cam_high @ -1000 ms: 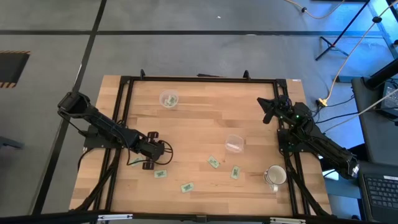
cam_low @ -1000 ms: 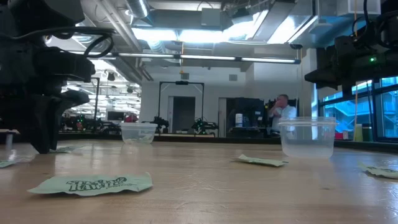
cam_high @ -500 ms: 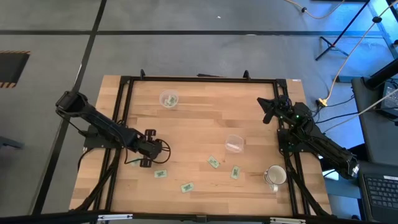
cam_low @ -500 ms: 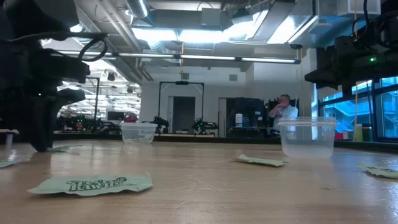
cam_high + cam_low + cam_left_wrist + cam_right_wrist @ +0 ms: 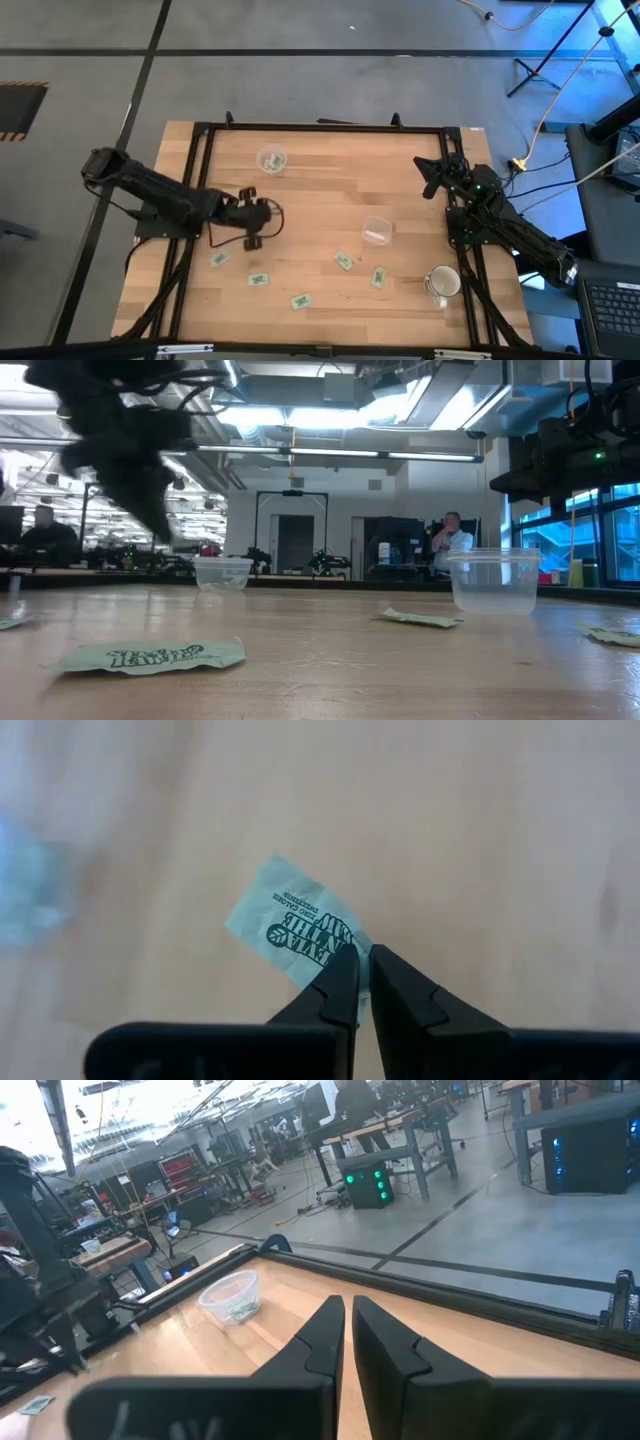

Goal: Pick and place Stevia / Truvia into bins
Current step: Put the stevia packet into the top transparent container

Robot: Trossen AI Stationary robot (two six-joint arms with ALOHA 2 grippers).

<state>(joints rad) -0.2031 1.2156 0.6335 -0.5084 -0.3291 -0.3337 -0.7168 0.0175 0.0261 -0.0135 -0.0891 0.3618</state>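
Left gripper [image 5: 362,982] pinches green packet [image 5: 290,924] by corner, rest sticks out. Blurry in low view. Right gripper [image 5: 346,1332] closed, holds nothing.

The high view looks straight down from well above, taking in the whole tabletop [image 5: 320,180], both arms and the floor around. The low view sits at tabletop height, close to a packet [image 5: 150,656], facing level across the wood into the room beyond; it shares both clear cups [image 5: 222,573] with the high view. The left wrist view looks past its own fingers [image 5: 340,990], above the wood, a packet [image 5: 290,925] just ahead of their tips. The right wrist view looks past its fingers [image 5: 320,1335] across the tabletop toward a cup [image 5: 230,1295] and the room.
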